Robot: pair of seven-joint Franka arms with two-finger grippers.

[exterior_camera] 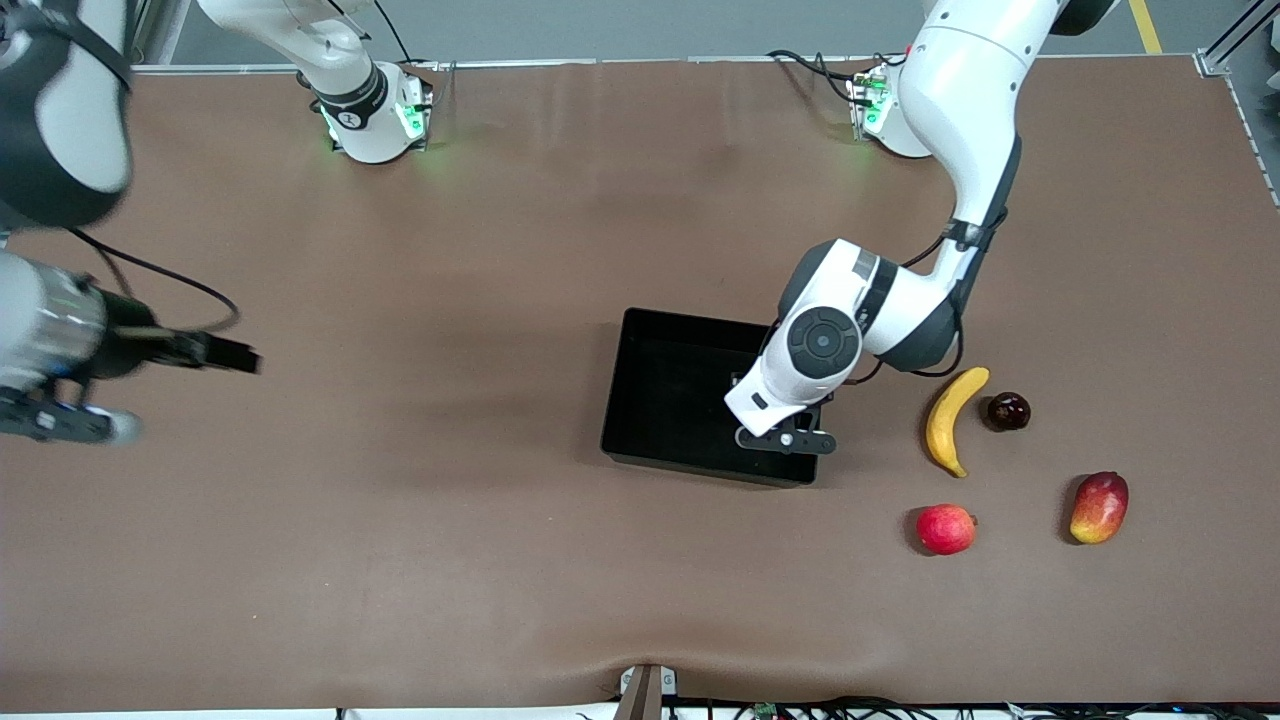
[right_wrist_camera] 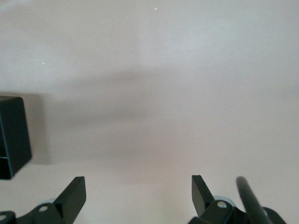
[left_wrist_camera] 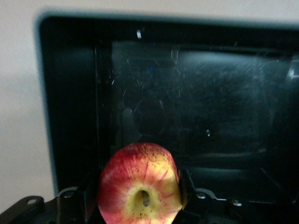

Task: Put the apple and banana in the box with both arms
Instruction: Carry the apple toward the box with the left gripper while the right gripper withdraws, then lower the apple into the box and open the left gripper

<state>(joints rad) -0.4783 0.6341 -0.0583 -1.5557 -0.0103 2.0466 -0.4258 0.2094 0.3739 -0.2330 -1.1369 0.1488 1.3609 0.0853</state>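
My left gripper [exterior_camera: 787, 440] is shut on the apple [left_wrist_camera: 139, 179], red with pale yellow streaks, and holds it over the box [exterior_camera: 665, 390] near the corner toward the left arm's end. The box, a shallow black tray, fills the left wrist view [left_wrist_camera: 210, 116], and nothing is seen lying in the box. The apple is hidden under the wrist in the front view. The yellow banana [exterior_camera: 953, 420] lies on the table beside the box, toward the left arm's end. My right gripper [exterior_camera: 75, 425] is open and empty [right_wrist_camera: 138, 193] over bare table at the right arm's end.
A dark round fruit [exterior_camera: 1008, 411] lies beside the banana. An evenly pinkish-red round fruit [exterior_camera: 945, 528] and a red-yellow mango [exterior_camera: 1099, 507] lie nearer the front camera. A corner of the box [right_wrist_camera: 11, 135] shows in the right wrist view.
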